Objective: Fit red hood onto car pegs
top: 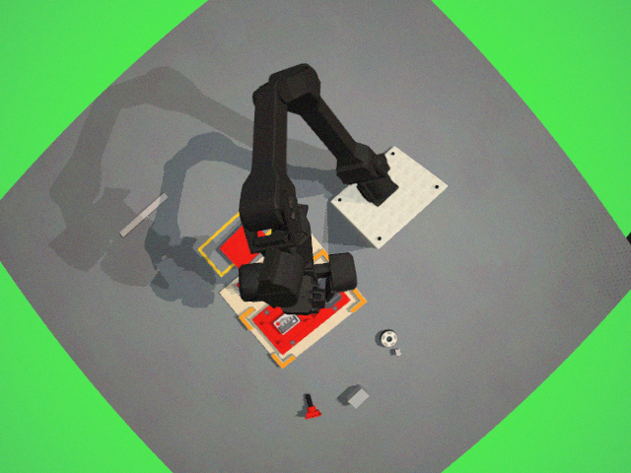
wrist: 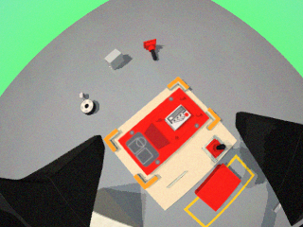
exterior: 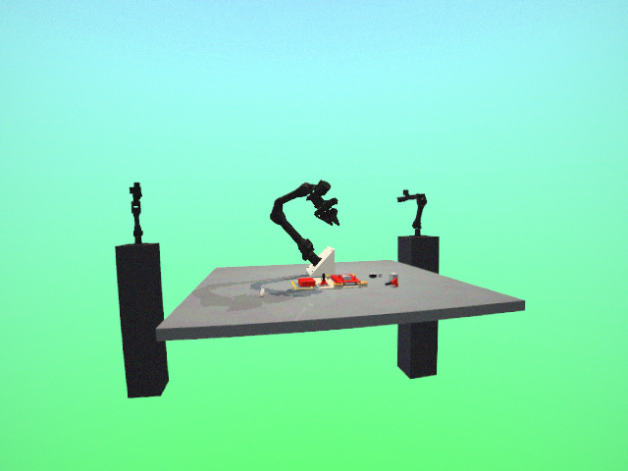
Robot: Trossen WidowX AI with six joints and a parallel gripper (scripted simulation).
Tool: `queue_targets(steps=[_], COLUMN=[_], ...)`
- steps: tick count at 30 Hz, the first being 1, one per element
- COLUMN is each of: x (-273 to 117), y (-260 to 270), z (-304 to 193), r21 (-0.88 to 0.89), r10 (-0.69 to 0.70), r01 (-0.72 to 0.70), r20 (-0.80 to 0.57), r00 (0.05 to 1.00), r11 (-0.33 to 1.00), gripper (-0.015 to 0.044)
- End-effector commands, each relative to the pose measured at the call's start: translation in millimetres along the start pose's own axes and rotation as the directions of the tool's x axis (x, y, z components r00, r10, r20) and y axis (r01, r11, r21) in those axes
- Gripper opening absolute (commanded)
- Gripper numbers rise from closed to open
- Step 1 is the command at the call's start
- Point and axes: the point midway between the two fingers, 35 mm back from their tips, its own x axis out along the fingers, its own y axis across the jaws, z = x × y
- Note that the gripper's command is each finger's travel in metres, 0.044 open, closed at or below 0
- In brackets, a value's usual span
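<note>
wrist view: claw (top: 311, 287) (exterior: 332, 223) (wrist: 170, 130) fingers apart, nothing between;
hood (top: 238, 246) (exterior: 306, 282) (wrist: 218, 187): on table (top: 458, 315) (exterior: 354, 309) (wrist: 199, 24), within yellow outline (top: 209, 263) (exterior: 293, 286) (wrist: 196, 218);
chassis (top: 311, 328) (exterior: 337, 279) (wrist: 153, 137): hood absent from deck

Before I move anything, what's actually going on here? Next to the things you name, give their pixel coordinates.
The black arm is above the car's jig, its gripper (top: 325, 285) (exterior: 335, 224) (wrist: 170, 130) open and holding nothing. The red hood (top: 238, 247) (exterior: 306, 282) (wrist: 218, 187) lies on the table inside a yellow outline, not yet fitted. The red chassis (top: 324, 319) (wrist: 160, 133) sits between orange corner brackets, with the engine block (top: 286, 323) (wrist: 178, 117) on its deck. Picking up the hood looks like the next step.
</note>
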Motion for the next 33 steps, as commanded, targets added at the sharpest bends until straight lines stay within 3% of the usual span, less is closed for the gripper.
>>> queue_targets(steps=[1, 7, 13, 33], x=[38.3, 75.5, 98.1, 105.8], y=[-44.5, -92.0, -116.2, -116.9], z=[-45.8, -121.4, -199.3, -206.2], r21=[0.251, 0.513, 0.631, 0.633], r10=[-0.043, -0.041, 0.018, 0.021], r01=[0.090, 0.276, 0.475, 0.482], r20=[-0.186, -0.422, -0.612, -0.618], r00=[0.982, 0.906, 0.790, 0.786], r11=[0.964, 0.812, 0.614, 0.606], gripper=[0.0440, 0.0440, 0.0440, 0.0440])
